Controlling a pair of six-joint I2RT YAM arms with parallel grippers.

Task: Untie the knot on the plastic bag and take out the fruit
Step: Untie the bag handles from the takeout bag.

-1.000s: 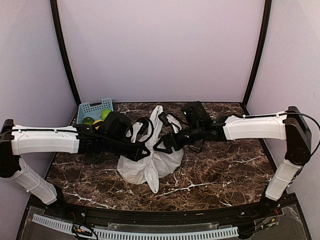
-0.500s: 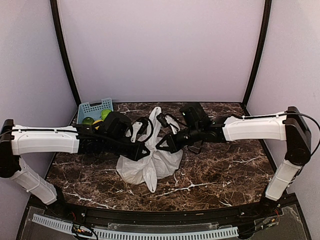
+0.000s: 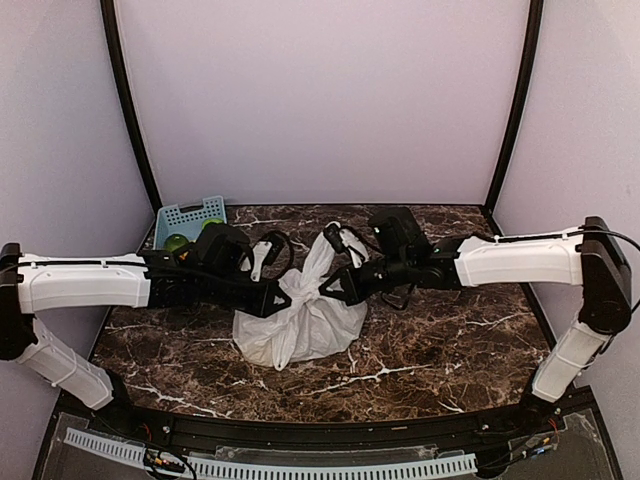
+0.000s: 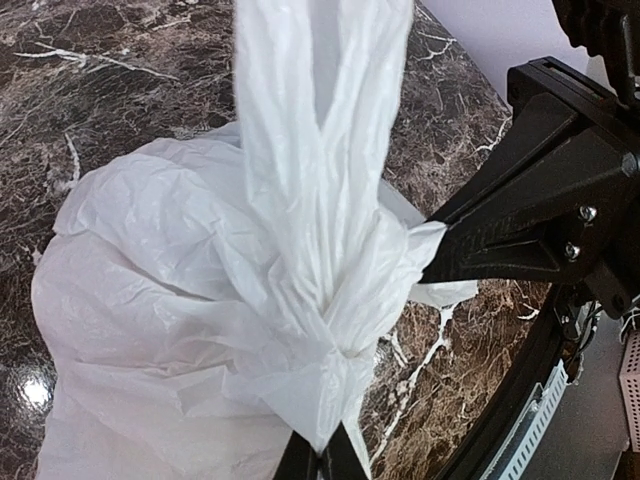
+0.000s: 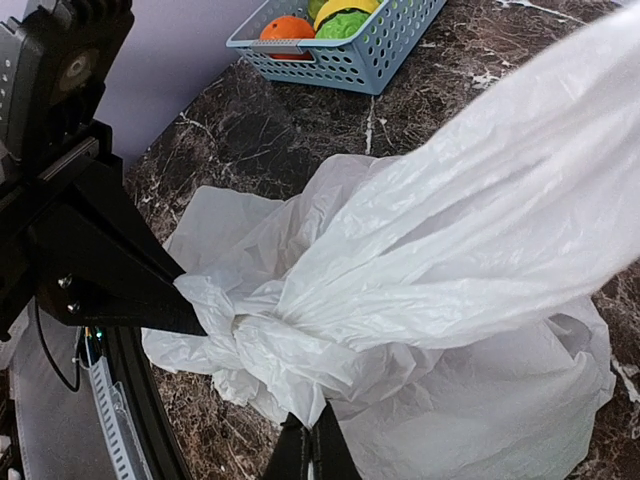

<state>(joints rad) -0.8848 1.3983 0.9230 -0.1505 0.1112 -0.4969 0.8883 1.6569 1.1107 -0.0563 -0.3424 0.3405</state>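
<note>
The left gripper (image 3: 274, 300) and right gripper (image 3: 328, 290) each pinch the plastic bag (image 3: 322, 330) tight at the knot (image 4: 335, 345), so next they must pull apart to loosen it.

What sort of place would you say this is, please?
Probably a robot test booth, not a home: plain lilac walls enclose a marble-patterned table, with the left arm and right arm bolted at its near edge.
</note>
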